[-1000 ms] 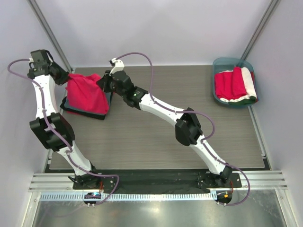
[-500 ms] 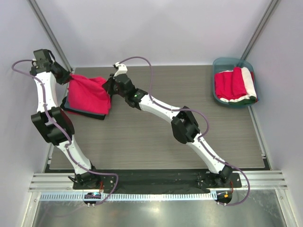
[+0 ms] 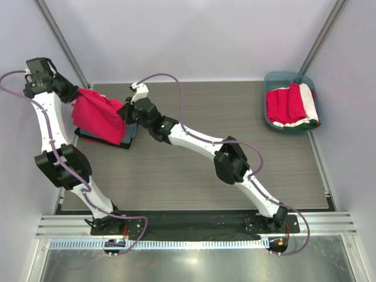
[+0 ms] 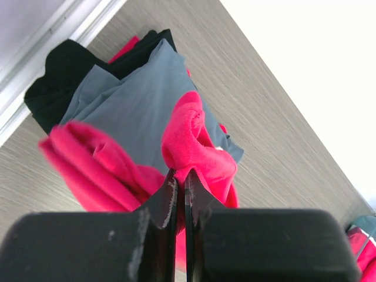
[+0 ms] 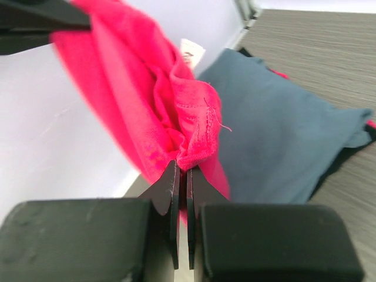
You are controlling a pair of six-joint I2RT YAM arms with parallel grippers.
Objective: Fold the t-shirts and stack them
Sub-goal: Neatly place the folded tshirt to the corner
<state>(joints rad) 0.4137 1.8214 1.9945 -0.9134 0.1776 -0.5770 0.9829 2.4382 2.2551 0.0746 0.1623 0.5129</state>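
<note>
A crimson-red t-shirt [image 3: 97, 116] hangs stretched between my two grippers over the far left of the table. My left gripper [image 3: 75, 94] is shut on its far-left corner [image 4: 188, 138]. At the shirt's right edge my right gripper [image 3: 124, 113] is shut on a bunched hem [image 5: 197, 138]. Beneath it lies a folded stack: a slate blue-grey t-shirt [image 4: 132, 100] on top, dark cloth [image 4: 64, 67] under it. The blue-grey shirt [image 5: 282, 132] also shows in the right wrist view, and its corner [image 3: 130, 133] peeks out below the red cloth.
A teal tub [image 3: 289, 79] at the far right holds red and white shirts [image 3: 291, 106]. The grey wood-grain table [image 3: 205, 188] spreads between the stack and the tub. A wall and a metal rail [image 3: 61, 44] stand close behind my left arm.
Both grippers have shifted left with the red shirt; the left one drew back toward the wall. The shirt now uncovers more of the stack's right corner.
</note>
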